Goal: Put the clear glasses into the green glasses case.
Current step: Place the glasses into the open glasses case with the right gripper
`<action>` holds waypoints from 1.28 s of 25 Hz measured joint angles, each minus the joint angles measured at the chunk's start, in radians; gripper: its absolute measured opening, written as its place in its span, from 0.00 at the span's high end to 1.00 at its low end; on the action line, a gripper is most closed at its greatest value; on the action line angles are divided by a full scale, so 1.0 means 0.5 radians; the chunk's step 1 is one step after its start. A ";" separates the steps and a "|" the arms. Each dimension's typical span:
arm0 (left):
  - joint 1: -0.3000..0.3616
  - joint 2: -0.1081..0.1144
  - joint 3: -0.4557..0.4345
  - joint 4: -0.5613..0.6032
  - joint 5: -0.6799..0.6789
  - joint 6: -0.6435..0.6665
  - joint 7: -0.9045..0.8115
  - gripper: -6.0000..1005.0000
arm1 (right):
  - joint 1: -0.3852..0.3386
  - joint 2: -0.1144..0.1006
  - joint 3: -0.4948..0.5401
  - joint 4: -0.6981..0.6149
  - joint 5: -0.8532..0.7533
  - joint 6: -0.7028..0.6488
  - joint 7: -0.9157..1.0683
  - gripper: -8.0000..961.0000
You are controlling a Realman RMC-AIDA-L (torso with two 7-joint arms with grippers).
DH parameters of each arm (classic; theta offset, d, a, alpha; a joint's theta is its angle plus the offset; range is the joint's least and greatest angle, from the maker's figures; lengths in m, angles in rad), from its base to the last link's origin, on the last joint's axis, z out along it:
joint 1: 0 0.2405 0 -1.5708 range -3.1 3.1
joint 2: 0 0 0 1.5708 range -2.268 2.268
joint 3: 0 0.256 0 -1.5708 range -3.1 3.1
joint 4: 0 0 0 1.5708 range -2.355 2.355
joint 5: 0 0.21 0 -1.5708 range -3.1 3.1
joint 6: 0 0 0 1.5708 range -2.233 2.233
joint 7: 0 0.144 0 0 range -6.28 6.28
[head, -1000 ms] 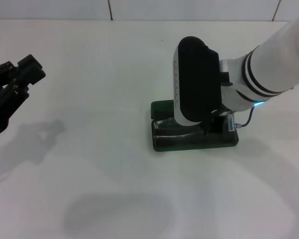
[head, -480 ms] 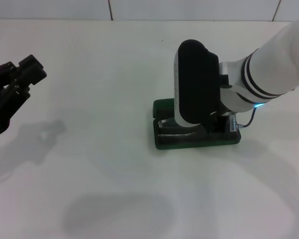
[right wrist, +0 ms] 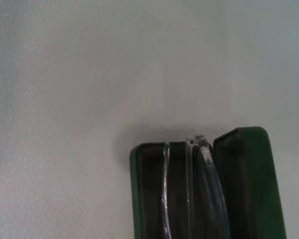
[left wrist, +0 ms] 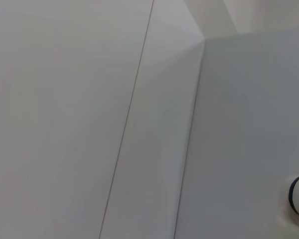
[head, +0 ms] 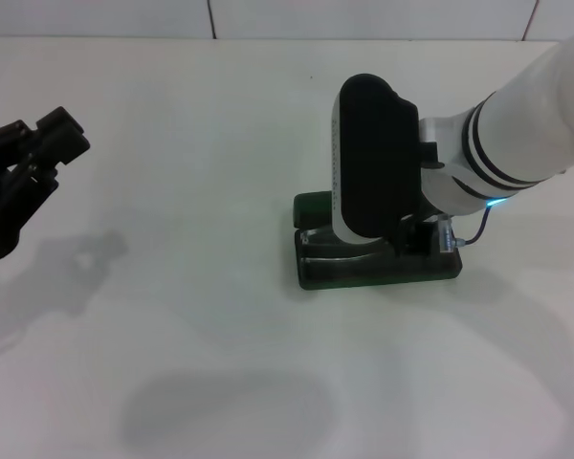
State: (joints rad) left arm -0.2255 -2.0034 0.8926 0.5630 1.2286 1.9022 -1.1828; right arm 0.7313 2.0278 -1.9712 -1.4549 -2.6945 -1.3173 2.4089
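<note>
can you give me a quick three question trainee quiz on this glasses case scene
1. True or false: the dark green hard-shell glasses case stands open on the white table.
2. Where do the clear plastic wraparound glasses lie? A) beside the case B) inside the case C) in the left gripper
3. Which arm is over the case, and where is the other gripper?

Key:
1. True.
2. B.
3. The right arm; the left gripper is off at the table's left edge, away from the case.

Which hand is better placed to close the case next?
Right: the right hand is directly over the open green glasses case holding the clear glasses; the left hand is far aside.
</note>
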 joint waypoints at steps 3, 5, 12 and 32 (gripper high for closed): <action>0.001 -0.002 0.000 0.000 0.009 0.000 0.000 0.85 | 0.001 0.000 0.000 -0.010 -0.006 -0.017 0.014 0.89; 0.003 -0.002 0.000 0.000 0.010 0.000 0.000 0.85 | 0.002 0.000 0.000 -0.014 -0.008 -0.031 0.019 0.89; -0.001 -0.003 0.000 -0.006 0.014 -0.002 0.006 0.85 | 0.002 0.000 0.000 -0.029 -0.013 -0.050 0.039 0.89; -0.013 -0.003 0.000 -0.019 0.016 -0.020 0.025 0.85 | -0.002 0.000 0.000 -0.030 -0.079 -0.050 0.083 0.88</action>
State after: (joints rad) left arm -0.2321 -2.0049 0.8927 0.5537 1.2365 1.8922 -1.1703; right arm 0.7305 2.0279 -1.9711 -1.4696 -2.7342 -1.3425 2.4504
